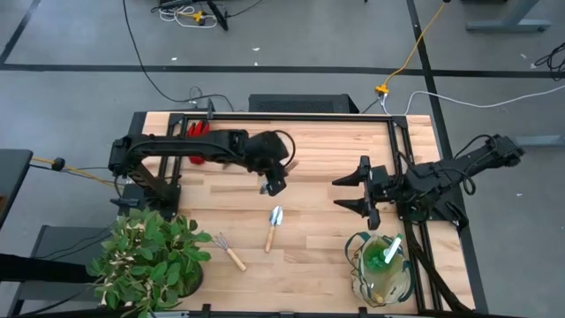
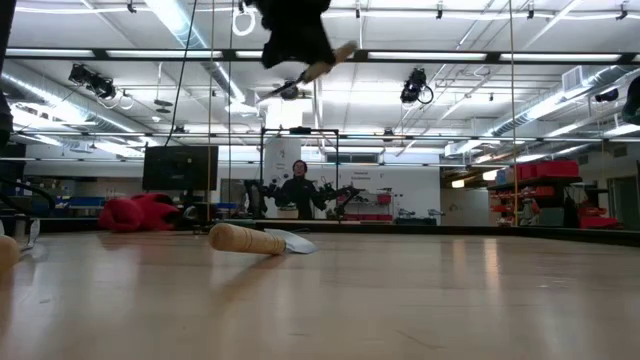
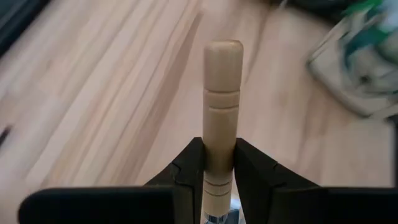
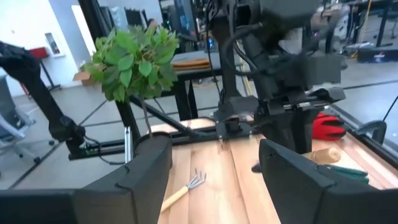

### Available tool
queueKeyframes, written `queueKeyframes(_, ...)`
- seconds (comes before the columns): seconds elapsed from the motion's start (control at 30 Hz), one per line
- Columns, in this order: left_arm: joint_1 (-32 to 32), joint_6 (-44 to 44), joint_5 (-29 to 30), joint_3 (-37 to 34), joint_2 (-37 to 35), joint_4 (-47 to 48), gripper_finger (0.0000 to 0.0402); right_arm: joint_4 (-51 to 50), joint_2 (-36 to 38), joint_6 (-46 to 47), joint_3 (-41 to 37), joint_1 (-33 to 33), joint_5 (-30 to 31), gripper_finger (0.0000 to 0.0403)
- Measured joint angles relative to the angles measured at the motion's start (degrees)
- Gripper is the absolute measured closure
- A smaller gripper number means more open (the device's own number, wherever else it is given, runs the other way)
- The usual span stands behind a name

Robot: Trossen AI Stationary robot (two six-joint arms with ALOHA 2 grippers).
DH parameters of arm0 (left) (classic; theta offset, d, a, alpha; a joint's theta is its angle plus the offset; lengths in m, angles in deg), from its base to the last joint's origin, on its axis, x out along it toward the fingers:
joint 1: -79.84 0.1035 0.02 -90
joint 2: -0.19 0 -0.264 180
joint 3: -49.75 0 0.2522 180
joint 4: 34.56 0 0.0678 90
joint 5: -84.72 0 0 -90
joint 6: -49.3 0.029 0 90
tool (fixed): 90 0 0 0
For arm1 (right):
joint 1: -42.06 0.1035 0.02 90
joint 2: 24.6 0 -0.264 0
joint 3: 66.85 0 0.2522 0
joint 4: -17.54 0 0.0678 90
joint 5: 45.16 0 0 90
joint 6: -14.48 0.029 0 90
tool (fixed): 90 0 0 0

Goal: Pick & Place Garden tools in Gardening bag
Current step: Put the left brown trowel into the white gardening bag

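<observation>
My left gripper (image 1: 275, 174) is over the middle of the table, high above it, and is shut on a hand tool with a light wooden handle (image 3: 222, 93). It also shows at the top of the low view (image 2: 300, 45). The tool's head is mostly hidden. A silver trowel (image 1: 274, 226) and a small rake (image 1: 228, 250) lie flat on the table. The red gloves (image 1: 196, 131) lie at the far left. The beige bag (image 1: 381, 268) stands at the near right with a green-and-white item (image 1: 388, 252) in it. My right gripper (image 1: 357, 190) is open and empty, just beyond the bag. My left gripper pinches the wooden handle between its two fingers at the end near the metal collar (image 3: 219, 171). The handle lies along the fingers, and its rounded free end (image 3: 222, 53) sticks out past the fingertips. The tool is lifted well clear of the table.
A leafy potted plant (image 1: 148, 256) stands at the near left corner. Dark frame rails (image 1: 291, 117) run along the table's far and right sides. A person (image 2: 298, 190) sits in the room behind the table. Bare wood (image 1: 318, 247) lies between the trowel and the bag.
</observation>
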Motion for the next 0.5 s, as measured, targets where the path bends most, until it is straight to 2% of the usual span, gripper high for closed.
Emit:
queueKeyframes(0.13, 0.0, 1.7, -1.6, 2.0, 0.0, -4.4, 0.0328, 2.1, 0.0, -1.1, 0.0, -1.2, 0.0, 0.0156)
queueKeyframes(0.5, -0.1, 4.2, -9.5, 1.9, 0.0, -22.3, 0.0328, 6.3, 0.0, -1.9, 0.0, -5.3, 0.0, 0.0156)
